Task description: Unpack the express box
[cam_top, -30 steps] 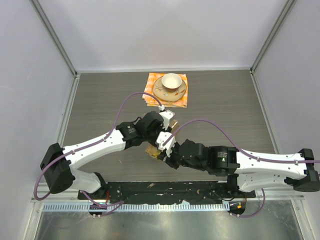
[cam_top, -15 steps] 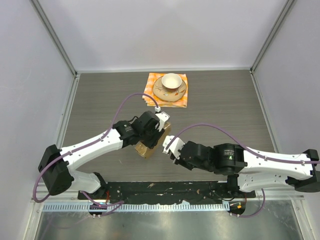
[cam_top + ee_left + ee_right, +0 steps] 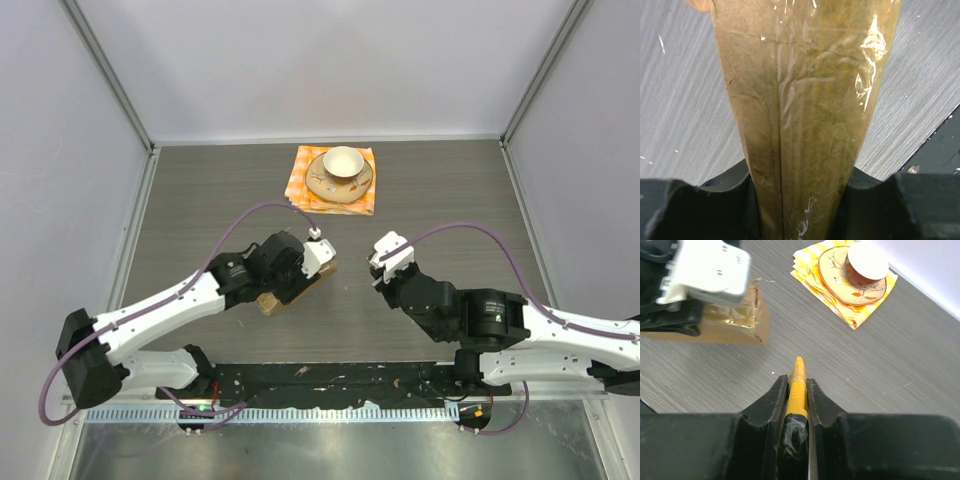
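The express box [image 3: 270,302] is left of centre on the bench [image 3: 200,200], on the near side of the orange checkered cloth [image 3: 296,190] and well apart from it. The left jaws are closed on the box. In the left wrist view the brown cardboard, covered with glossy clear tape [image 3: 867,60], fills the gap between both fingers and runs up out of the picture. From above, the box sits at a slant, one end under the wrist and the other showing toward the near left. Whether its underside rests on the bench cannot be told.

The right jaws are narrow and clamp a slim yellow tool [image 3: 798,382]. Its black end sits deep between the fingers and its tip projects forward over bare bench. The tip is apart from the box, which lies ahead and to the left in the right wrist view.

A cup [image 3: 343,160] stands on a saucer [image 3: 325,186] on the cloth, at the far middle of the bench.
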Motion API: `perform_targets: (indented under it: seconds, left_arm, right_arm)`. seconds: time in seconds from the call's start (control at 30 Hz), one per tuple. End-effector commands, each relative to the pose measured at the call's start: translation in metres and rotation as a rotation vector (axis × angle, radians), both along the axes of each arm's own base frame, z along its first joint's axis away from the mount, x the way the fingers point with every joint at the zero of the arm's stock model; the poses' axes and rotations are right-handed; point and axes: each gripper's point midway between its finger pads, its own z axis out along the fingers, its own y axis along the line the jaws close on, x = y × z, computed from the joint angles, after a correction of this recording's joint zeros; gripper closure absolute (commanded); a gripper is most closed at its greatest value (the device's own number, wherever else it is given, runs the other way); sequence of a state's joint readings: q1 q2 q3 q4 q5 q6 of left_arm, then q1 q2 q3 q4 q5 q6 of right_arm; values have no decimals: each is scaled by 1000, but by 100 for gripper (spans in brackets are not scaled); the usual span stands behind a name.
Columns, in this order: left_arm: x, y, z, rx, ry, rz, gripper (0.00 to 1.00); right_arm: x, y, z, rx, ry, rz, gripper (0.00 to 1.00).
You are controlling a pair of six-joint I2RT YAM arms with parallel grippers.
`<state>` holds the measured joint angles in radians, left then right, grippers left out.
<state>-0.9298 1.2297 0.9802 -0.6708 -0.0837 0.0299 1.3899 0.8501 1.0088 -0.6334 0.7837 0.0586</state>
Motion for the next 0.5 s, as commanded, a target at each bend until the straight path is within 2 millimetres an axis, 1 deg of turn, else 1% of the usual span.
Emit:
perform_targets:
  seconds: [0.0,0.03,0.07,0.1,0.13,0.17,0.2,0.23,0.27,0.3,0.4,0.47]
  left_arm:
    - [-4,-14,39,-91,-215,-212,100]
    - [-4,-16,41,-95,-247,-226,100]
    - [-5,-14,37,-88,-262,-235,100]
    - [-5,-18,38,-93,-290,-249,100]
    - [-3,-16,34,-74,-308,-240,100]
    - [-5,-12,25,-59,-312,-244,100]
    - [-6,-17,25,-65,-337,-256,100]
    - [-4,-16,23,-53,-360,-261,100]
    - [-7,-14,16,-38,-360,-273,100]
    - [-9,-19,16,-45,-373,-287,100]
    - [-5,-20,12,-17,-378,-276,100]
    - [-3,-20,13,-16,-379,-262,100]
  right_arm:
    - [7,18,24,280,-8,-44,99]
    - [6,21,20,306,6,-36,99]
    - [4,25,26,358,9,-21,99]
    - [0,29,27,386,21,10,99]
    - [-2,28,27,422,31,17,99]
    - [-4,31,33,463,32,32,99]
    - [-6,33,33,477,39,51,99]
    - [-8,34,33,491,42,61,99]
    - [-9,36,38,513,40,74,99]
    - [-10,38,38,520,40,85,99]
    - [-12,47,37,523,46,114,99]
    - [-12,52,32,505,54,115,99]
